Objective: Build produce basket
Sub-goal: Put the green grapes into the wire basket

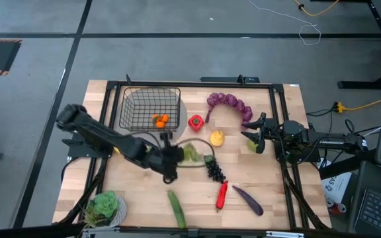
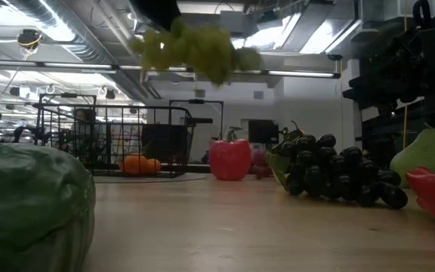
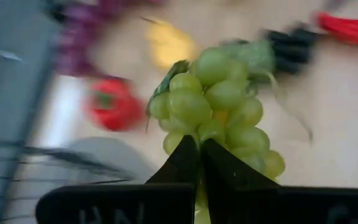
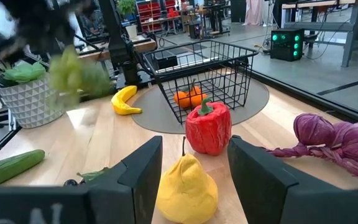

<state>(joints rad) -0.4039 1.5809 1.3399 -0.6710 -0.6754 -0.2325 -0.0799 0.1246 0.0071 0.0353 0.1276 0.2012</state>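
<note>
1. a wooden table (image 1: pixel 137 192) carries scattered toy produce and a black wire basket (image 1: pixel 149 108).
2. the green grapes (image 1: pixel 192 154) hang lifted off the table, near the basket's front corner, pinched by the closed left gripper (image 1: pixel 175 157).
3. the basket holds only a few small oranges.
4. the right gripper (image 1: pixel 258 134), jaws apart and empty, waits well away from the basket.

One basket (image 1: pixel 149 109), a few small oranges in it. One red pepper (image 1: pixel 196 121), one yellow pear (image 1: pixel 217 138), one green grape bunch (image 1: pixel 192 154), one dark grape bunch (image 1: pixel 215 170), one purple bunch (image 1: pixel 229 104), one chili (image 1: pixel 222 194), one eggplant (image 1: pixel 248 199), one cucumber (image 1: pixel 176 209), one banana (image 4: pixel 125 101), one potted plant (image 1: pixel 104 207).
</note>
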